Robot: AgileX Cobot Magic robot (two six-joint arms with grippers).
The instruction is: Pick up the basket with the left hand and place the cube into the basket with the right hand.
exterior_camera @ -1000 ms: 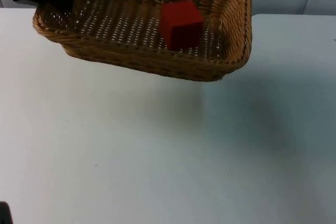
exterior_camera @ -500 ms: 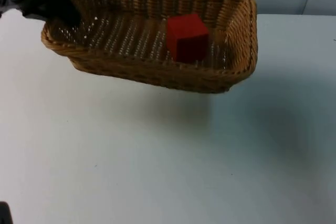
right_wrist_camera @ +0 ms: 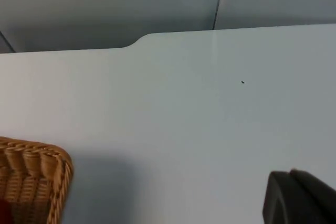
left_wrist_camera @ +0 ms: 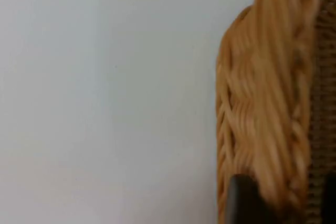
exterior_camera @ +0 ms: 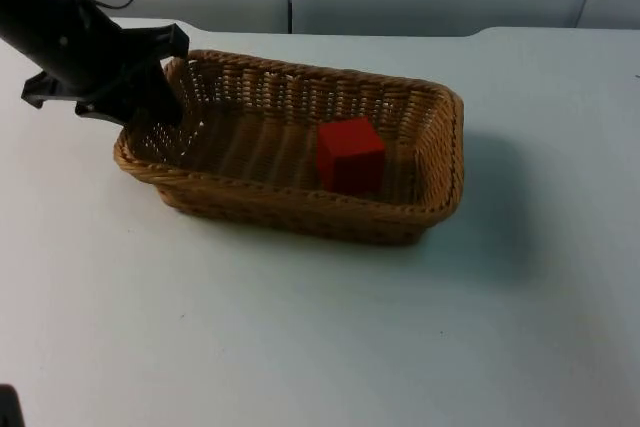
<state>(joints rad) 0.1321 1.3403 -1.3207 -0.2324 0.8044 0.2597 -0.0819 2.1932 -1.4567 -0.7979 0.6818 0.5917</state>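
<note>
Presently, item one: left gripper [exterior_camera: 160,112], at about nine o'clock of the scene, clamped on the short end rim of the basket [exterior_camera: 300,202]; the left wrist view shows woven rim pinched between the black fingertips [left_wrist_camera: 241,198].

Item two: the basket, long axis running roughly from nine o'clock to three o'clock, apparently resting on the table [exterior_camera: 300,347] or just off it (contact cannot be told).

Item three: red cube [exterior_camera: 349,154], already inside the basket, right of centre, toward three o'clock from the held end.

Item four: right gripper, waiting well off the basket's far corner; whether its fingers are spread cannot be told. The placement looks complete; releasing the rim appears to remain.
</note>
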